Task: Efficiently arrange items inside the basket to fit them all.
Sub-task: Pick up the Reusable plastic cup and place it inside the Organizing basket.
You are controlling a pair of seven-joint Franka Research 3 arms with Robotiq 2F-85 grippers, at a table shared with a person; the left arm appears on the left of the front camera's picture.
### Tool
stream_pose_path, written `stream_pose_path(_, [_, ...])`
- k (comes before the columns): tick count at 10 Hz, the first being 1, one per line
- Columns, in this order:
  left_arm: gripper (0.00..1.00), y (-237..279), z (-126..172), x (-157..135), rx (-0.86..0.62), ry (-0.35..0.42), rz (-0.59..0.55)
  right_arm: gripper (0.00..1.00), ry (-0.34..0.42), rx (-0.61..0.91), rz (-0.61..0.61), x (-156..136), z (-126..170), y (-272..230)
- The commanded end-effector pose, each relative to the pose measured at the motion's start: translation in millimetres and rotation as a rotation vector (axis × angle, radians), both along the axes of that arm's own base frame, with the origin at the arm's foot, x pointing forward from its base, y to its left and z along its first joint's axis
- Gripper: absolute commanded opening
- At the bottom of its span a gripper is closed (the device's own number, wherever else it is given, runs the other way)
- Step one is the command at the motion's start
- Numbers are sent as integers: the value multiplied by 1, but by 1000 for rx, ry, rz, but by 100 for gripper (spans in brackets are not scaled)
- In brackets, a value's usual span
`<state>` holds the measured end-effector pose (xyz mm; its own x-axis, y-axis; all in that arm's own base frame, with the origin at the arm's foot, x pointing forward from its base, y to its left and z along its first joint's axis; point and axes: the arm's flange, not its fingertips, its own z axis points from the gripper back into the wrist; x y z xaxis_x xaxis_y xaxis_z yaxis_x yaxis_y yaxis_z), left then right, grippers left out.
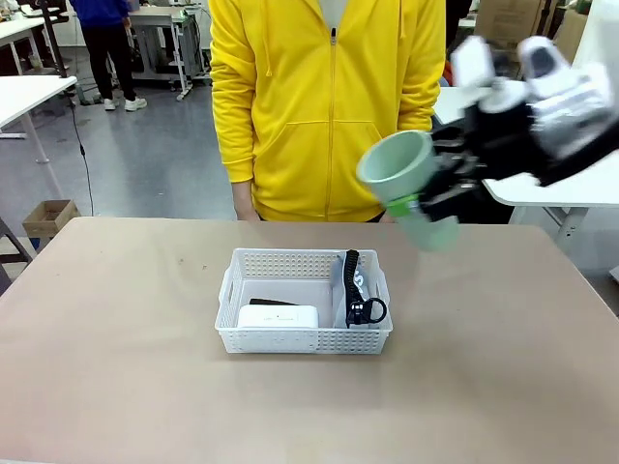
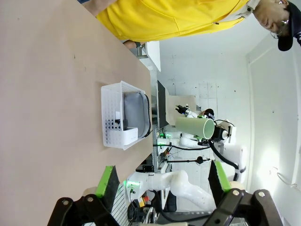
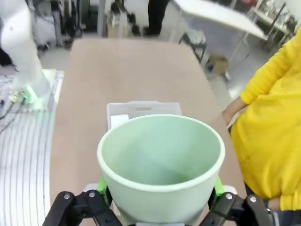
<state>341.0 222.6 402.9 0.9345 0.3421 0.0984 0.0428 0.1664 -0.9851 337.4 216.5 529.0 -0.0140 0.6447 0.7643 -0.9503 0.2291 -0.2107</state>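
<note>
One item, the pale green cup (image 1: 406, 184), hangs pinched in the right gripper (image 1: 430, 198) above the basket (image 1: 305, 338), needing lowering into its free space while the left gripper (image 2: 162, 181) waits spread

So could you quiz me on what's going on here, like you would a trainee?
1. True or false: the green cup stands on the table.
2. Which gripper holds the cup: A left, B right, C neither?
3. Fill in: the white box lies inside the ____.

Key:
1. False; it is held in the air, tilted, above the table.
2. B; the right gripper is clamped on its sides, while the left gripper is open and empty.
3. Basket, beside the grey pouch and its black strap.
</note>
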Motion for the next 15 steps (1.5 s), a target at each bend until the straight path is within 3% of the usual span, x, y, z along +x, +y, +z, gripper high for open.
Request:
stream_pose_path(1, [100, 0, 2, -1, 5, 3, 0, 92, 112, -91, -33, 32, -19, 42])
stream_pose_path(2, [100, 0, 2, -1, 5, 3, 0, 92, 159, -150, -32, 38, -36, 80])
stream_pose_path(4, [100, 0, 2, -1, 5, 3, 0, 92, 126, -284, -1, 52, -77, 126])
stream_pose_path(5, [100, 0, 2, -1, 5, 3, 0, 92, 135, -251, 39, 55, -92, 132])
stream_pose_path(6, [100, 0, 2, -1, 5, 3, 0, 92, 87, -249, 38, 56, -86, 123])
stream_pose_path(7, [100, 0, 2, -1, 5, 3, 0, 92, 133, -263, 35, 40, -101, 124])
stream_pose_path(11, [100, 0, 2, -1, 5, 3, 0, 92, 120, -268, 50, 49, -104, 127])
stream_pose_path(13, [100, 0, 2, -1, 5, 3, 0, 92, 48, -273, 15, 45, -87, 125])
stream_pose_path(15, [100, 0, 2, -1, 5, 3, 0, 92, 25, -311, 21, 61, -66, 156])
